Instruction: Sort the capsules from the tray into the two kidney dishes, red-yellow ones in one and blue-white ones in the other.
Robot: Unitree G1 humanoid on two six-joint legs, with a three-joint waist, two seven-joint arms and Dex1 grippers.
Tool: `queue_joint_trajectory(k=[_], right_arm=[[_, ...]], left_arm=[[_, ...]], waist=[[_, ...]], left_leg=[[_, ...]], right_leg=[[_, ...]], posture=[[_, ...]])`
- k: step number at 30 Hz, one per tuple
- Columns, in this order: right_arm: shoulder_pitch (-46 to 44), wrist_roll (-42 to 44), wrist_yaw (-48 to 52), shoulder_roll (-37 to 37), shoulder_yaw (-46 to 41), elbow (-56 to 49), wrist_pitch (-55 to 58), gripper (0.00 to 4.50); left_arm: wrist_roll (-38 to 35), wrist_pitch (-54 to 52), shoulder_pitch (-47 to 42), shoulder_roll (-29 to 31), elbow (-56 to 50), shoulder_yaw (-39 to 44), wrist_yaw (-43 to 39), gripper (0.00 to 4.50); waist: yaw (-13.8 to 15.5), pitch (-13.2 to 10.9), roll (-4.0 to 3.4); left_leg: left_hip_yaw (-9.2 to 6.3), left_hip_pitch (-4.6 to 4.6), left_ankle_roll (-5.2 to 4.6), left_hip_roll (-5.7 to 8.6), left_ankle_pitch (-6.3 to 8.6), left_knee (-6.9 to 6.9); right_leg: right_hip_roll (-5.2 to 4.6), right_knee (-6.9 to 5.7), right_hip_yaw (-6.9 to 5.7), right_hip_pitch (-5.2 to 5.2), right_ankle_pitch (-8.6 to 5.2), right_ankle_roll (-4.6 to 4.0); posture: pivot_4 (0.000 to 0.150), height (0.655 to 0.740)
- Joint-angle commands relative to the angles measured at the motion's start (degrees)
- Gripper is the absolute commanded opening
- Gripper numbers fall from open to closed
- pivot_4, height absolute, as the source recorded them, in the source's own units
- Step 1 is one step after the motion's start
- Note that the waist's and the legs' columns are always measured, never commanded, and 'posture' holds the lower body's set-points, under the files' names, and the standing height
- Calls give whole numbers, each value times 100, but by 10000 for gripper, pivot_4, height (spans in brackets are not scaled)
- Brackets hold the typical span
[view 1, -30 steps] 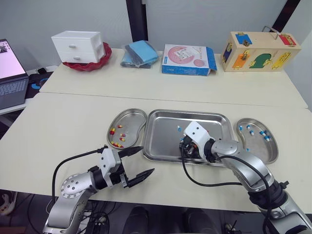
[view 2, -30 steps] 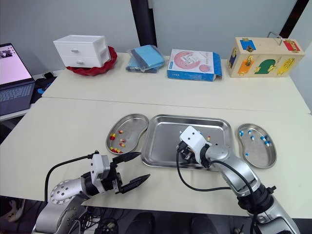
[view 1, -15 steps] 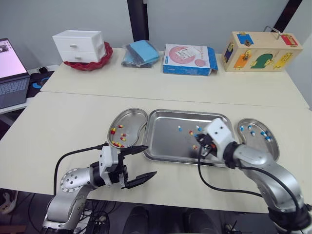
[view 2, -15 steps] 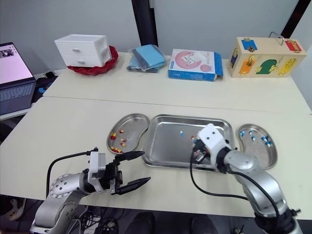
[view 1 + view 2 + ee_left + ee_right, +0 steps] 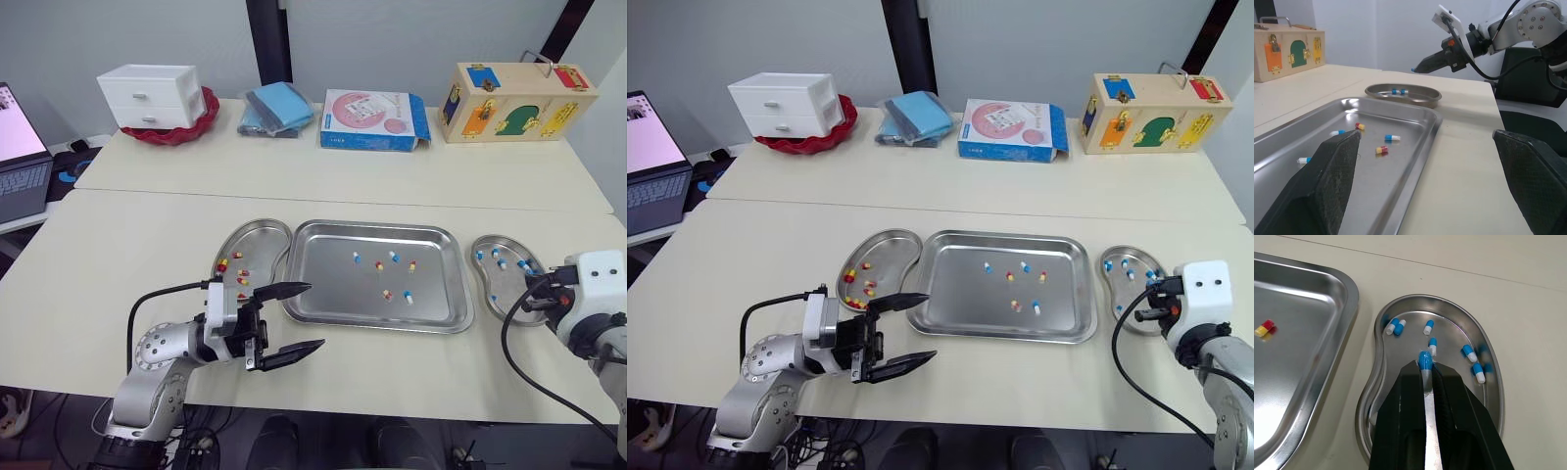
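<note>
A steel tray in the middle of the table holds several loose capsules, among them a red-yellow one and a blue-white one. The left kidney dish holds red-yellow capsules. In the right kidney dish lie blue-white capsules. My right gripper hangs over that right dish, shut on a blue-white capsule at its fingertips. My left gripper stands open above the table by the tray's front left corner, with nothing between its fingers.
On the far table stand a white drawer unit in a red bowl, a blue cloth bundle, a pink and blue box and a wooden lock box. A laptop sits at the far left.
My right gripper has left the tray and swung right, now over the right kidney dish with the capsule in it. The left gripper has risen a little and turned slightly. The camera has shifted.
</note>
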State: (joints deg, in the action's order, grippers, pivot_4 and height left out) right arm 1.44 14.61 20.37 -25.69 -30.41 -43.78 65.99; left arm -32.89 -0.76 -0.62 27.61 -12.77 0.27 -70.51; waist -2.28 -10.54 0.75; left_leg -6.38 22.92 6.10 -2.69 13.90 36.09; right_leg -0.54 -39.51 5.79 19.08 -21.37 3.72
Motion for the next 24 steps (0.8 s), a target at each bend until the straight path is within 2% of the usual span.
queue_joint_trajectory(k=[1, 10, 14, 16, 20, 24], right_arm=[[-98, 68, -177, 86, -232, -21, 23, 9263], [46, 236, -60, 9, -278, -14, -298, 32860], [872, 197, 716, -641, 147, -214, -1208, 44537], [1241, 200, 1064, -829, 206, -199, -1827, 44850], [1904, 259, 1890, -1069, 55, -43, -3109, 44850], [3244, 385, 3509, -1414, -546, 405, -4461, 44850]], left_arm=[[-96, 45, -25, -59, -209, -23, 75, 45000], [47, -10, 229, -30, -410, 172, 557, 45000], [220, -487, 495, 393, -621, 478, 1115, 45000], [167, -650, 658, 563, -708, 677, 1279, 45000], [526, -1315, 1016, 1161, -735, 988, 1733, 45000], [523, -1446, 1662, 1680, -322, 1821, 1559, 45000]], waist=[[3, 0, 0], [5, 0, -1], [27, -1, -2], [25, -1, -2], [25, -1, -1], [42, -4, 4]], left_leg=[[0, 0, 0, 0, 0, 0], [0, 0, 0, 0, 0, 0], [-1, 1, -1, 0, 0, -2], [-1, 0, -1, -1, 0, -2], [2, -2, -1, -1, 0, 0], [3, -1, -1, -1, 1, -1]], right_leg=[[0, 1, 0, 0, 0, 0], [0, 1, 1, 0, 0, 0], [0, 3, 0, 1, 0, 0], [0, 4, 0, 1, -1, -1], [-2, 4, 2, -3, -1, 0], [-3, 8, 1, -3, -2, 0]], posture=[[1500, 7312], [1500, 7312], [1500, 7312], [1500, 7312], [1500, 7312], [1500, 7312]])
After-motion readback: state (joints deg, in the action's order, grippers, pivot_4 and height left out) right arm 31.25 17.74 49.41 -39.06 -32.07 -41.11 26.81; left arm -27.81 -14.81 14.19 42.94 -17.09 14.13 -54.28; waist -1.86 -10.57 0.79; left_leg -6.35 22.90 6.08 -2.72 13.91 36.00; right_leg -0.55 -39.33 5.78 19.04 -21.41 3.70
